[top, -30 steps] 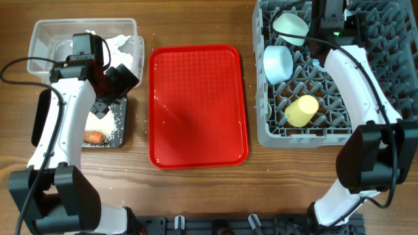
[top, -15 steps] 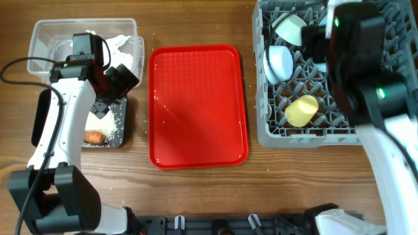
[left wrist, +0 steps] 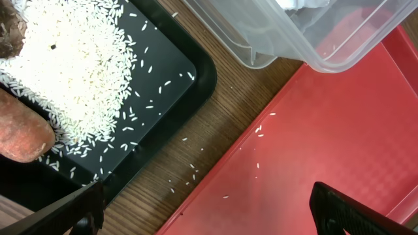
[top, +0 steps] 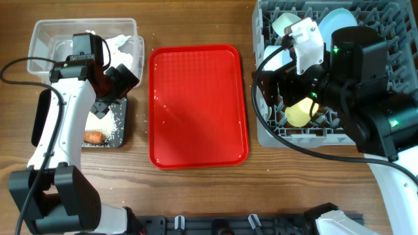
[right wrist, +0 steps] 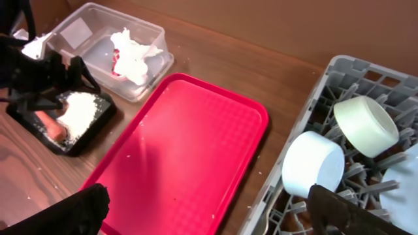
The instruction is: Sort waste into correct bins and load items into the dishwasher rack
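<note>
The clear tub [top: 46, 29] holds white tissue [right wrist: 134, 55] over a red wrapper [right wrist: 117, 66]. The black tray [left wrist: 189, 72] holds rice [left wrist: 72, 59], a carrot [top: 95, 136] and a brown lump [left wrist: 10, 39]. My left gripper [top: 111, 88] is open and empty, between the black tray and the red tray. The grey rack [top: 268, 134] holds the yellow cup [top: 299, 112], green bowl [right wrist: 366, 125], blue bowl [right wrist: 312, 164] and blue plate [top: 339, 19]. My right gripper [right wrist: 209, 209] is open and empty, above the rack's left edge, facing the red tray.
A large red tray [top: 199, 104] lies between the bins and the rack with a few rice grains on it. Loose grains lie on the wood beside the black tray. My right arm covers much of the rack in the overhead view.
My right arm has swung from the back of the rack forward and left, now over the rack's left half. The left arm has not moved.
</note>
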### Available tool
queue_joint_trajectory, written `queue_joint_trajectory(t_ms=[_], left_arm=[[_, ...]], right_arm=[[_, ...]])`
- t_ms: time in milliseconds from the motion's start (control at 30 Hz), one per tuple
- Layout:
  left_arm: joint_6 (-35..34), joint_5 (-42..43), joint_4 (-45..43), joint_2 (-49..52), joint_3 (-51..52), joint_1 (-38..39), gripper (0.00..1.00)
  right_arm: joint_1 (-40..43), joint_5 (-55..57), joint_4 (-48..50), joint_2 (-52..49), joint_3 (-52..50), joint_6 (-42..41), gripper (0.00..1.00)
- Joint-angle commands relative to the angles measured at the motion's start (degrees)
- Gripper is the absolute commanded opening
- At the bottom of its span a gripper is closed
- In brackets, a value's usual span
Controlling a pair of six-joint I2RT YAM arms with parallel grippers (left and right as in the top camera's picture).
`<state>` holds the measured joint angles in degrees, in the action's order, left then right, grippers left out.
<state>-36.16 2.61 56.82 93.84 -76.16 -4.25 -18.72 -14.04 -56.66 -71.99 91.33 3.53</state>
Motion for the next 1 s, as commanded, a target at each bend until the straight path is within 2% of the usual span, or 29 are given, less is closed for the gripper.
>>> queue_joint_trajectory(t_ms=[0,367,467,667,967], left_arm=[[-0.3,-0.8,0.0,-1.1,-0.6,-0.1,1.0],[-0.3,-0.8,0.0,-1.1,-0.6,-0.1,1.0],[-0.3,-0.8,0.0,-1.1,-0.6,-0.1,1.0],[-0.3,-0.8,0.0,-1.1,-0.6,-0.1,1.0],[-0.3,-0.8,0.0,-1.1,-0.6,-0.1,1.0]], right_arm=[[-0.2,2.5,2.3,0.6,0.1,-2.2,1.0],[-0.2,10.8,8.4,0.8,0.0,-1.9,1.0],[0.0,16.0,10.9,2.4,-2.5,1.4,1.0],[3.9,15.3,26.0,13.2,-20.2,2.2,1.0],[8.1,12.9,52.8,37.0,-57.5,-0.6,1.0]])
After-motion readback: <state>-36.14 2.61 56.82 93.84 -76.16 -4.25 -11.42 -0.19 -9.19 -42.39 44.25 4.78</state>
